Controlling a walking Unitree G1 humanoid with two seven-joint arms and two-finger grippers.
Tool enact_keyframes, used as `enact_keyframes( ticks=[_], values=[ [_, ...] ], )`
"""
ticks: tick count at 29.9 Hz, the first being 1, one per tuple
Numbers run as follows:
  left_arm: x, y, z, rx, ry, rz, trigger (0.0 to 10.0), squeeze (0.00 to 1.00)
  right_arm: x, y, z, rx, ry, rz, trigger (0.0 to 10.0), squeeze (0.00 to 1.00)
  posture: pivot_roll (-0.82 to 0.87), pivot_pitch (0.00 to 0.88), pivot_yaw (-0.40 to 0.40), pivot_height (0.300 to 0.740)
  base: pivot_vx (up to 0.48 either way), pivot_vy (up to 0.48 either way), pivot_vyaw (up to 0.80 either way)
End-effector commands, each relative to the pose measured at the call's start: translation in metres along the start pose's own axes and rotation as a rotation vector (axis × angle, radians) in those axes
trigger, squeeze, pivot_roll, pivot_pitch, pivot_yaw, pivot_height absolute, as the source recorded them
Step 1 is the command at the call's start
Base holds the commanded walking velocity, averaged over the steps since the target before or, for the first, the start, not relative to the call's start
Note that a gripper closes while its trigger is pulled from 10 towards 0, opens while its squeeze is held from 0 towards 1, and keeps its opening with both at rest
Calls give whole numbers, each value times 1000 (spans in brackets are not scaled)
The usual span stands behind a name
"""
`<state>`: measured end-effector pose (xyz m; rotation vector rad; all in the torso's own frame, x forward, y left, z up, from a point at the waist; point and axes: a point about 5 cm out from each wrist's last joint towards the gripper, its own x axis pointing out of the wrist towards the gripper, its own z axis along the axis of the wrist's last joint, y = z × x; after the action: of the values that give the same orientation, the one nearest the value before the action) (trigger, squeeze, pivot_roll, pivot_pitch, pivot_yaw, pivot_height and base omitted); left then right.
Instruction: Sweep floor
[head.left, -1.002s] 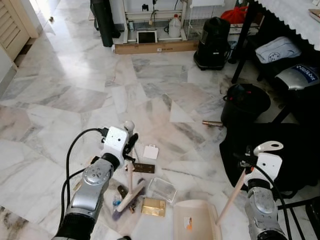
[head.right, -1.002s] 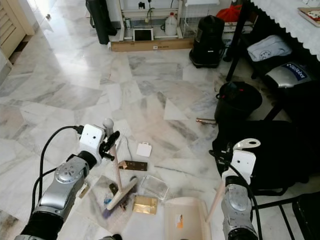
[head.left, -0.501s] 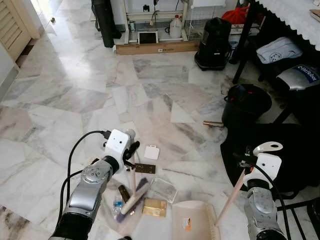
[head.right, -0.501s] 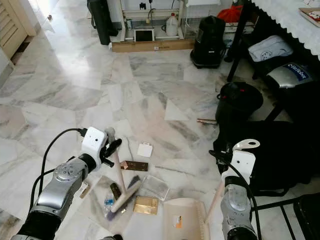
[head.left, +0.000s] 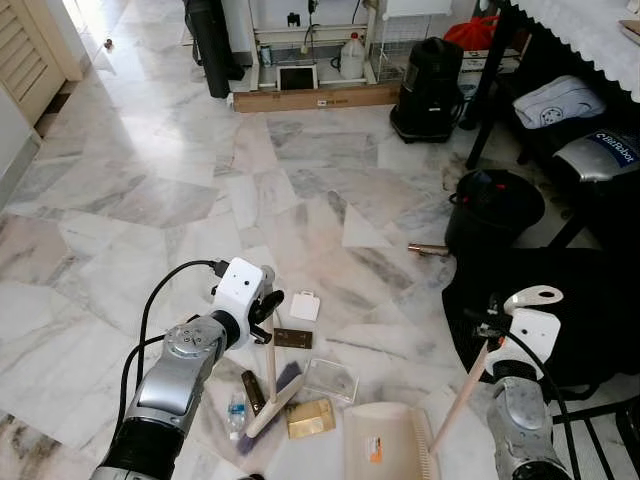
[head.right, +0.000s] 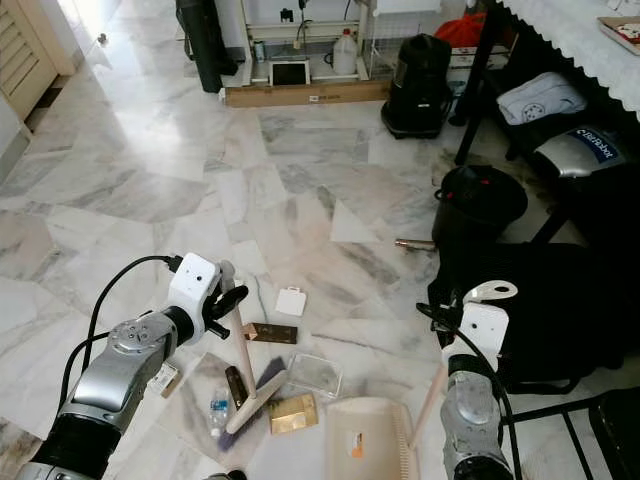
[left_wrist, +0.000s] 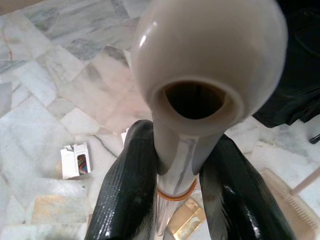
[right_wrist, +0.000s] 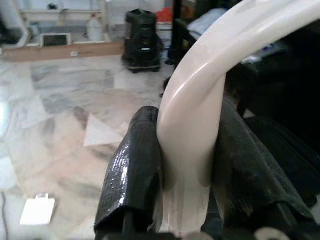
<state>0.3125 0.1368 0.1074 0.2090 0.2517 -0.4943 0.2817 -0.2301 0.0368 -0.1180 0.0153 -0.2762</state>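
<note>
Since 1.0 s ago: brush head (head.left: 272, 396) shifted rightward across the marble floor (head.left: 150, 200), toward the dustpan (head.left: 385, 440). Gold packet (head.left: 309, 417) now closer to the dustpan mouth and turned slightly; clear plastic tray (head.left: 331, 379) nudged the same way. Small dark bottle (head.left: 251, 390) now exposed on the left of the bristles, apparently left behind by the stroke. White card (head.left: 304, 305) and brown bar (head.left: 292, 338) beyond the head, not visibly moved.

Judged: one sweeping stroke under way, litter being gathered toward the pan; nothing yet inside it except a small orange-marked label (head.left: 376, 447). Further strokes likely needed, including one for the bottle.

Left hand (head.left: 268, 305): black fingers (left_wrist: 125, 190) closed round the pale broom handle (head.left: 270, 350) just below its rounded, hollow-ended knob. Handle near upright, long axis running from knob down to the floor, leaning a little. Head long axis diagonal on the floor, its far end pointing toward the tray, its near end toward the robot's left.

Right hand (right_wrist: 185, 200): fingers closed on the curved top of the dustpan handle (head.left: 462, 400). Handle slanting down and left to the pan; pan flat on the floor, to the right of the debris, open mouth apparently facing left toward the debris, comb edge along its right side.
</note>
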Motion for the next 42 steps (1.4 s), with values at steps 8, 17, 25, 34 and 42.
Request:
enact_keyframes(
  ticks=[8, 17, 25, 34, 42],
  values=[
    [-3, -3, -9, -30, 57, -18, 10000, 0, -9, -4, -11, -28, 35, -13, 10000, 0, 144, 138, 15, 740, 0, 0, 0],
    [-7, -3, -8, -36, 47, 0, 10000, 0, 2, 2, 8, 11, -71, -39, 10000, 0, 157, 155, 10, 740, 0, 0, 0],
    [-12, -5, -11, -35, 55, 0, 10000, 0, 7, 9, 14, 21, -78, -47, 10000, 0, 171, 171, 13, 740, 0, 0, 0],
    [-21, -4, -11, -31, 60, 8, 10000, 0, 10, 13, 14, 15, -70, -40, 10000, 0, 194, 199, 17, 740, 0, 0, 0],
    [-32, 0, -10, -23, 68, 24, 10000, 0, 4, 17, 7, 9, -46, -41, 10000, 0, 230, 230, 27, 740, 0, 0, 0]
  ],
)
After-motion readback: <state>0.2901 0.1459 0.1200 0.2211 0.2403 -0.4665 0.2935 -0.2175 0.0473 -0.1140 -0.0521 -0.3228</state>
